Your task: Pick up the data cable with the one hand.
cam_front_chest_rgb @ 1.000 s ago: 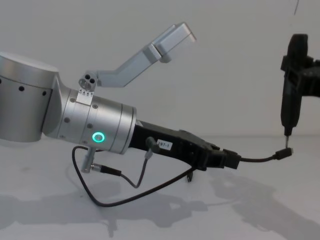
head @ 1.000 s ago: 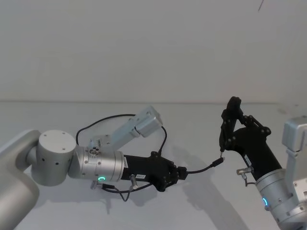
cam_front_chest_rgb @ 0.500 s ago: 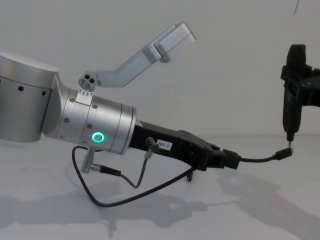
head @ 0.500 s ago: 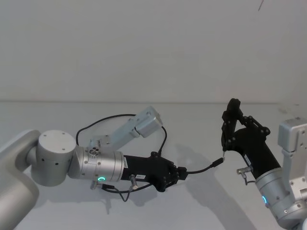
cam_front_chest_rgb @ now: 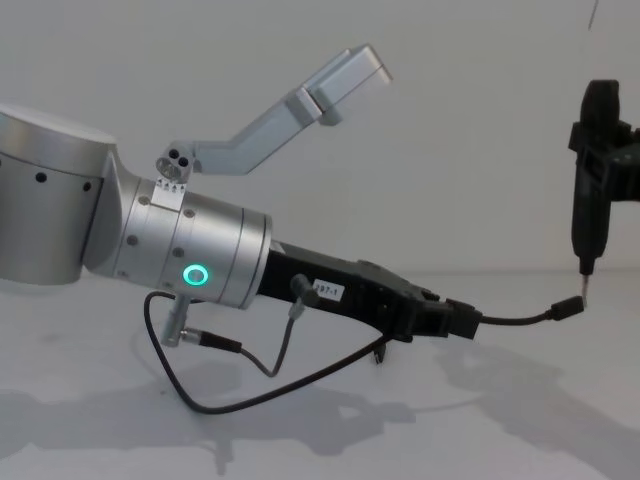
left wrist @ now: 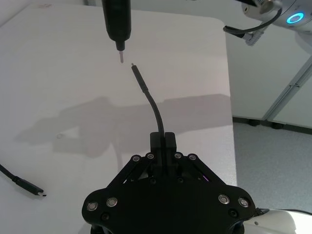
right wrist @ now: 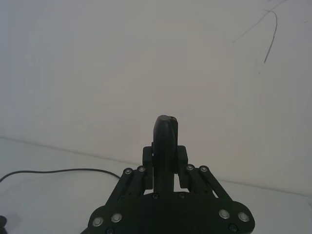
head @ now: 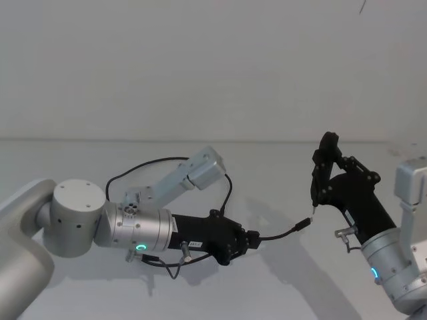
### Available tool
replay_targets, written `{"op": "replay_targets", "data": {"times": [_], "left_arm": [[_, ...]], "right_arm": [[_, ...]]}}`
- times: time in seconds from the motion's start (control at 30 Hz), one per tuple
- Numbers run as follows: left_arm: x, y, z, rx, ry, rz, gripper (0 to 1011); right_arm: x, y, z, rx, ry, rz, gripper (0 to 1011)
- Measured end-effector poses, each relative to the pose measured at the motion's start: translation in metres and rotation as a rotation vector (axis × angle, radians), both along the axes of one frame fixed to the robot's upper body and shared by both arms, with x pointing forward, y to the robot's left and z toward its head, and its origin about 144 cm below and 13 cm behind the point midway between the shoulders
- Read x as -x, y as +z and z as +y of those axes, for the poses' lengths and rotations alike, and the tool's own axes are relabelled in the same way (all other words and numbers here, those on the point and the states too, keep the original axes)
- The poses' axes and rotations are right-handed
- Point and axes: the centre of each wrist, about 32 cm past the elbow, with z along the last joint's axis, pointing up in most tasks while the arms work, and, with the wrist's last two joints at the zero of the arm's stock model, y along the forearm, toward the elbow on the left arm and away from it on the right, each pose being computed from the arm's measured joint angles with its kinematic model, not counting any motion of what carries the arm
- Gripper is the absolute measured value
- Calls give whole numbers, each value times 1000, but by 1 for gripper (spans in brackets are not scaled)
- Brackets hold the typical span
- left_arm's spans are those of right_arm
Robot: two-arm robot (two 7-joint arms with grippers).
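Left gripper (cam_front_chest_rgb: 455,322) fingers pinched closed on the data cable (cam_front_chest_rgb: 520,318), its free plug toward three o'clock; right gripper (head: 325,175) clamps an upright black tool (cam_front_chest_rgb: 591,190).

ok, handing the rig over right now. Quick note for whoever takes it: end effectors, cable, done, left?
Left end effector: shut on the data cable near one end, held above the table.
The held end juts toward the right arm, plug free in the air; the rest of the cable loops back under the left arm, its other plug lying on the table.
Right end effector: shut on a slim black tool, upright, its metal tip just above the cable's plug, not touching.
Done: cable gripped, one end lifted.
Left: raise the rest clear of the table.
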Motion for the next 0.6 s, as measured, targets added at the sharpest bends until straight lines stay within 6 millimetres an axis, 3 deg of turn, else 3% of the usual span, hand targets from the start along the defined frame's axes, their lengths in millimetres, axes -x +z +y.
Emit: {"op": "replay_targets", "data": {"times": [0.6], "left_arm": [[0,0,0,0,0,0,41]], "right_arm": [[13,12,-7,-22,45,43,279]]}}
